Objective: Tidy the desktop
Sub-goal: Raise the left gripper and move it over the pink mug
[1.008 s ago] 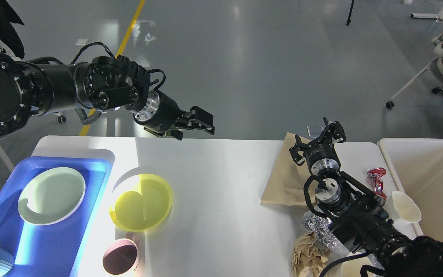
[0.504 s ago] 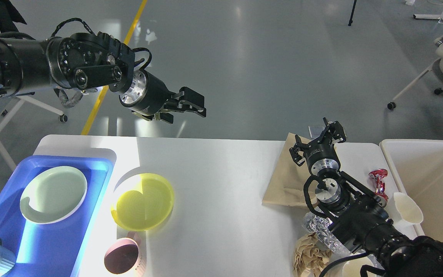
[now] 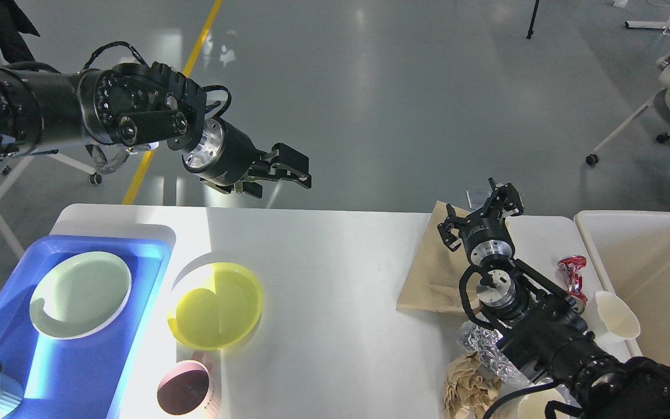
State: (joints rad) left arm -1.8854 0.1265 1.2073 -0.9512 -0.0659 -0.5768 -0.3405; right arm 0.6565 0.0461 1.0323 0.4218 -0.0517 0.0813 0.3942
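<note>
Below the raised left gripper (image 3: 288, 174) lies the desktop (image 3: 335, 291).

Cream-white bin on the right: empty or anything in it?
Empty as far as visible: the cream-white bin shows only bare inner walls and floor. Its near part is cut off by the frame and my right arm.

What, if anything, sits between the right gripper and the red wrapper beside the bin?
Nothing visible. The right gripper hangs open over the brown paper; the red wrapper lies on bare desktop to its right, short of the bin.
</note>
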